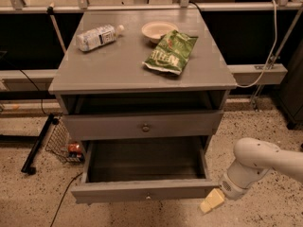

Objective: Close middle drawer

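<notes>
The middle drawer [142, 191] stands pulled far out beneath the top drawer [118, 125]. The pincer [211, 201] sits just beside its front's right end; whether it is apart or together cannot be told.

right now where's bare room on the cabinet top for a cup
Bare: the cabinet top along its front edge and left front, below the bottle. Crowded: back middle, bowl and chip bag. The pincer is low, beside the open middle drawer, at its right front corner.
</notes>
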`<state>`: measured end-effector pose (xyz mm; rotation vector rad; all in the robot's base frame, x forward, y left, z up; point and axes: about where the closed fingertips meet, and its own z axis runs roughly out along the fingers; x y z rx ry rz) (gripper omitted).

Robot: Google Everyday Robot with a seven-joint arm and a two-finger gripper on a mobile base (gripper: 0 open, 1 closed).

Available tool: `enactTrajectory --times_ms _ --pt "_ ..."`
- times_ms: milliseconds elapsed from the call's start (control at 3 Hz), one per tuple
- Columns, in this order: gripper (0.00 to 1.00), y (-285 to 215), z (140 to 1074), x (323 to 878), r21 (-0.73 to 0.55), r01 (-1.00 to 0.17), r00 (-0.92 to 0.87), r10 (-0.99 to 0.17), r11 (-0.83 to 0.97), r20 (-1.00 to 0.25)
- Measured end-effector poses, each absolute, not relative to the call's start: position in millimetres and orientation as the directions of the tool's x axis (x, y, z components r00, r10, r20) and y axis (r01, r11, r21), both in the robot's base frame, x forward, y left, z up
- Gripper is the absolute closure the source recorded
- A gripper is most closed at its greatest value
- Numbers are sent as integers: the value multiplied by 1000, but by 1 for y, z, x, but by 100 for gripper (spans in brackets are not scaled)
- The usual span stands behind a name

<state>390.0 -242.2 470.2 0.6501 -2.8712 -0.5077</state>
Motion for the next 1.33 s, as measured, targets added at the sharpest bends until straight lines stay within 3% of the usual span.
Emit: enactTrajectory --times_ms 333,667,1000,1333 --pt "0 -229 452 395 383 -379 -898 -434 842 66" --pt "17 -215 436 400 411 -389 -890 -451 825 65" --pt "48 -201 420 409 429 -407 -878 -475 806 59" --pt "72 -195 413 416 418 -422 -875 -482 805 44"
